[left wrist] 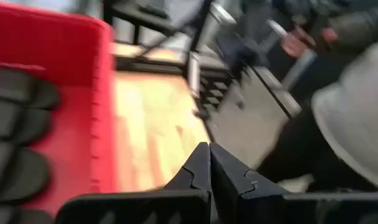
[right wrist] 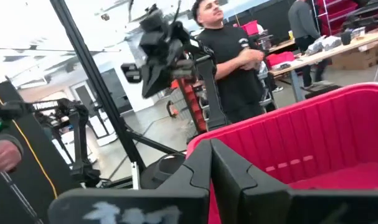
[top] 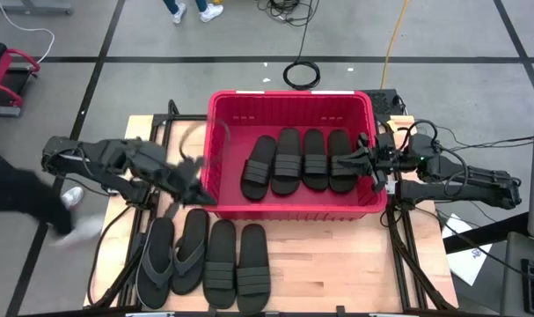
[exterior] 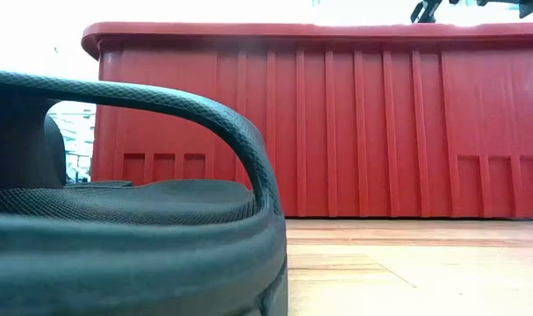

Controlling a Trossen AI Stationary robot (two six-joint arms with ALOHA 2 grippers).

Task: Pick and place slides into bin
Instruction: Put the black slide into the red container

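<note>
Four slides (top: 300, 161) inside the red bin (top: 293, 101), two more (top: 205, 262) and two flip-flops waiting on the table (top: 337, 264). Left gripper (top: 196, 180) clenched, empty, beside the bin wall. Right gripper (top: 350, 160) clenched, empty, over the bin's edge.

The bin (top: 292, 210) at the frame's centre looked like hard red plastic, its ribbed walls smooth with a faint sheen. The slides (top: 237, 264) at lower centre were matt dark rubber; up close, the nearest one's footbed showed a fine pebbled grain. My table (top: 337, 264) was pale wood, smooth, lightly grained. My left pincer (left wrist: 208, 149) looked like matt black plastic with toothed inner edges.
</note>
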